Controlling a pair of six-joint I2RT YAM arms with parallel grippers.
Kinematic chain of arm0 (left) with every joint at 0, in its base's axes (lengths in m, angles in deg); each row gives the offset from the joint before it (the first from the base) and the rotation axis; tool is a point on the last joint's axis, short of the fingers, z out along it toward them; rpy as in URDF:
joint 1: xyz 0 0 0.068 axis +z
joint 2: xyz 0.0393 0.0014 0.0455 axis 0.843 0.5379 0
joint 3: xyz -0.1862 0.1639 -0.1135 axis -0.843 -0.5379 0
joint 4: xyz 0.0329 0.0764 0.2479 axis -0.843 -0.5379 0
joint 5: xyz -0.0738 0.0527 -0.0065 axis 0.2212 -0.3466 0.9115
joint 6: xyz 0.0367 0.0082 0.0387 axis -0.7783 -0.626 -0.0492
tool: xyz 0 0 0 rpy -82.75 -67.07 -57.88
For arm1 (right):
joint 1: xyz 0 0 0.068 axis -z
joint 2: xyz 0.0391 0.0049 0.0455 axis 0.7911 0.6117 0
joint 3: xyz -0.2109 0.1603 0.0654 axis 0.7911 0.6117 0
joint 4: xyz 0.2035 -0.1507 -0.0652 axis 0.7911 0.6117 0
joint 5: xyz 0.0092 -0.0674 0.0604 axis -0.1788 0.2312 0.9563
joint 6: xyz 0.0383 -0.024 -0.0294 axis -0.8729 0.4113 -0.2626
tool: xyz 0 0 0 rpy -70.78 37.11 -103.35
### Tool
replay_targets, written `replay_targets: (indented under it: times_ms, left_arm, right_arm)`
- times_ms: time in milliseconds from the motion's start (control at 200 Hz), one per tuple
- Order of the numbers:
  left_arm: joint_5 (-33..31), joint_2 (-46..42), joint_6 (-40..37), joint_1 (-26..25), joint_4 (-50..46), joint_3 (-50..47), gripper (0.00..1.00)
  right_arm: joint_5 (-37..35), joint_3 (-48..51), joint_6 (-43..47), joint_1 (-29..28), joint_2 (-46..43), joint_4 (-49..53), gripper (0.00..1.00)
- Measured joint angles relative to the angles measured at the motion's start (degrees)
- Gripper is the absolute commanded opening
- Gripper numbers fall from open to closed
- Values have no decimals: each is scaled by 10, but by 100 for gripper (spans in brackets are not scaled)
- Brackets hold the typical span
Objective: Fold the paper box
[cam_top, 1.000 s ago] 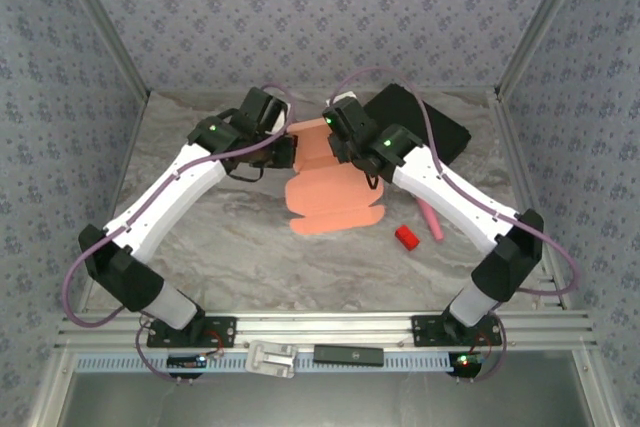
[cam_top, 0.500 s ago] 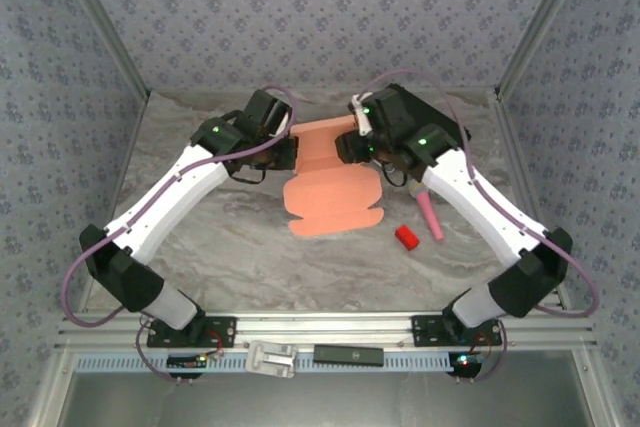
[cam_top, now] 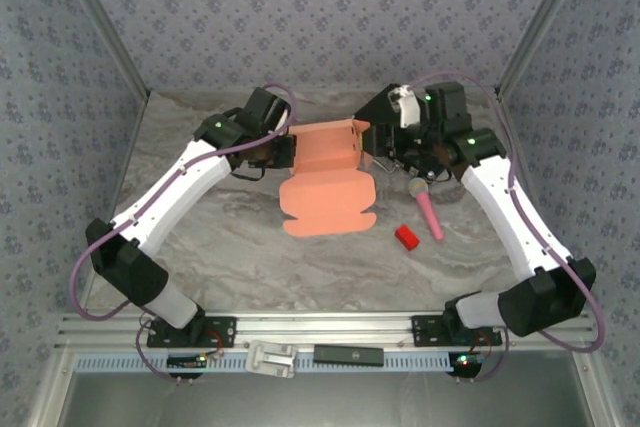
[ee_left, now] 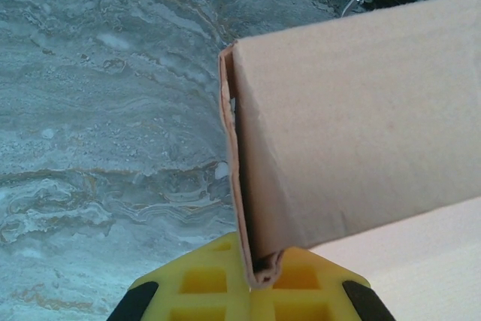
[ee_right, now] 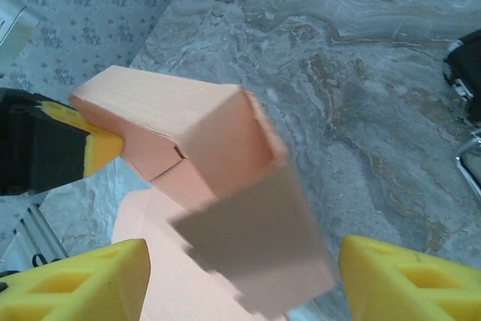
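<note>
The salmon-orange paper box (cam_top: 325,182) is held up over mid-table, its far half folded up into walls, its near half flat. My left gripper (cam_top: 288,151) is shut on the folded left edge; in the left wrist view the yellow fingers (ee_left: 203,285) pinch the doubled cardboard (ee_left: 259,259) of the paper box (ee_left: 353,125). My right gripper (cam_top: 379,154) hovers open just right of the raised part. In the right wrist view its fingertips (ee_right: 86,283) stand wide apart around a hanging flap of the paper box (ee_right: 225,148), not touching it. The left gripper's finger (ee_right: 98,149) shows at that box's far corner.
A black case (cam_top: 452,133) lies at the back right, partly under the right arm. A pink stick (cam_top: 430,211) and a small red block (cam_top: 406,237) lie right of the box. Bare marble table (cam_top: 230,237) stretches in front and to the left.
My right arm has swung back to the right, off the box, and now hovers beside it. The box's far half stands more upright. The left gripper keeps its hold.
</note>
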Motion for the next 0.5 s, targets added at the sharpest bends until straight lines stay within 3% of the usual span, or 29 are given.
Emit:
replay_targets:
  times_ms: [95,245,505]
  left_arm:
    - [8,0,-3,3,1,0,0]
    - [19,0,-7,8,1,0,0]
    - [32,0,-15,14,1,0,0]
  right_arm:
    - [31,29,-6,42,-17,-19,52]
    - [86,69,-11,70,-17,-75,44]
    - [184,87,-17,83,28,-144,48]
